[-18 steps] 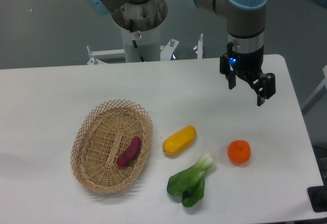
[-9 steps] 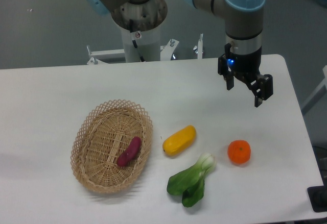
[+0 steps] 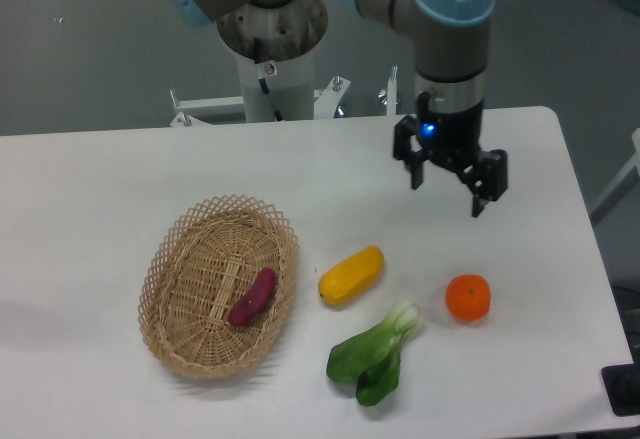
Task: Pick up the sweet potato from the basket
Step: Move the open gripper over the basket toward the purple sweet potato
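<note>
The sweet potato (image 3: 253, 297), a small magenta-purple tuber, lies inside the oval tan wicker basket (image 3: 170, 259) at the left of the table, right of the basket's middle. My gripper (image 3: 447, 195) hangs open and empty above the table at the right, well away from the basket, above the orange fruit and the yellow vegetable.
A yellow oblong vegetable (image 3: 351, 274) lies just right of the basket. A green bok choy (image 3: 374, 355) lies near the front edge. A round orange fruit (image 3: 467, 297) sits to the right. The arm's base (image 3: 270, 29) stands behind the table.
The gripper has moved left and slightly toward the front, from near the table's right side to above the middle right. Nothing on the table has moved.
</note>
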`<control>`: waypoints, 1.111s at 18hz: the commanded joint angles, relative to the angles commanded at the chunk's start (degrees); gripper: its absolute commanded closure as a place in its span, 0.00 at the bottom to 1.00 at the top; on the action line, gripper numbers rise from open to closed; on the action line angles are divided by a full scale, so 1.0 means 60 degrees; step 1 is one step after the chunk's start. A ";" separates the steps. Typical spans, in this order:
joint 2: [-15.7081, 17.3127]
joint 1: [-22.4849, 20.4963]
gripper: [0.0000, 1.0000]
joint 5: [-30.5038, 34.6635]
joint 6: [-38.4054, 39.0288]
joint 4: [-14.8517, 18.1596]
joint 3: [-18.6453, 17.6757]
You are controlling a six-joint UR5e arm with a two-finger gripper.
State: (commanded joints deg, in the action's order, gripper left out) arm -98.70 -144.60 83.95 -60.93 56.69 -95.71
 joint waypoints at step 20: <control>-0.2020 0.3019 0.00 0.0101 0.2187 -0.1465 -0.0996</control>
State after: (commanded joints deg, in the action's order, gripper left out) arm -110.82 -126.48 84.55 -47.81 47.90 -101.69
